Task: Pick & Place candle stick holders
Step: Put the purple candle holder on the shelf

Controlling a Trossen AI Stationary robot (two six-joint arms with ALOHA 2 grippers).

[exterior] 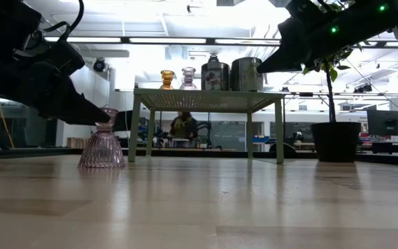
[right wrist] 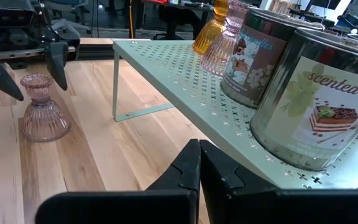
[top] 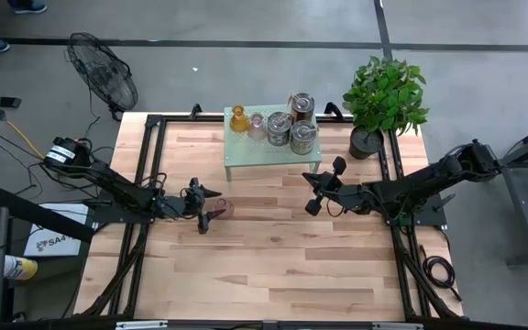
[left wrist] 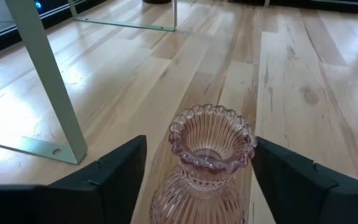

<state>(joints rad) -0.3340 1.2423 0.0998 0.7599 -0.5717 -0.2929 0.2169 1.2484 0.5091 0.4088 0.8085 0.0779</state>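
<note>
On your wooden desk (top: 273,247), the left pincer (top: 211,203) reaches low, spread wide around a pink glass holder (left wrist: 205,163); the right pincer (top: 324,188), pinched closed, hovers near the green stand (top: 255,151).

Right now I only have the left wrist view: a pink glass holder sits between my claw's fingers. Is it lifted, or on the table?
Observer: On the table. The low view shows the pink holder upright, base flat on the wood, with the left claw open on either side of its top.
Operator: What is on the green stand?
Observer: Five holders at its far side: an amber holder, a second pink one and three silvery tins.
Operator: Where is the other arm?
Observer: The right claw is shut and empty, over the table just in front of the stand, well apart from yours.
</note>
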